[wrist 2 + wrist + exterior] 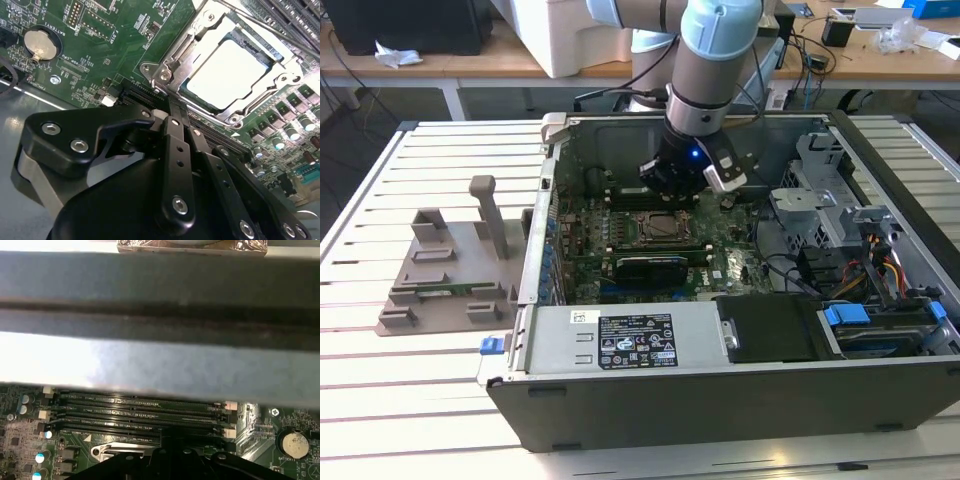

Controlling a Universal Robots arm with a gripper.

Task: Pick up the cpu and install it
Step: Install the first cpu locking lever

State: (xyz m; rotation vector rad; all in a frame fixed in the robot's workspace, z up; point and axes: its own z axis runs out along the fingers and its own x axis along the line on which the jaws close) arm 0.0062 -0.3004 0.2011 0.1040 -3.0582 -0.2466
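The gripper (672, 183) was held down inside the computer case (720, 400), jaws together, above the memory slots beside the socketed cpu (232, 74).

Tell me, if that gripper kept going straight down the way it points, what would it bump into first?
Probably the black memory slots beside the CPU socket, though depth is hard to judge; the gripper hangs just above them.
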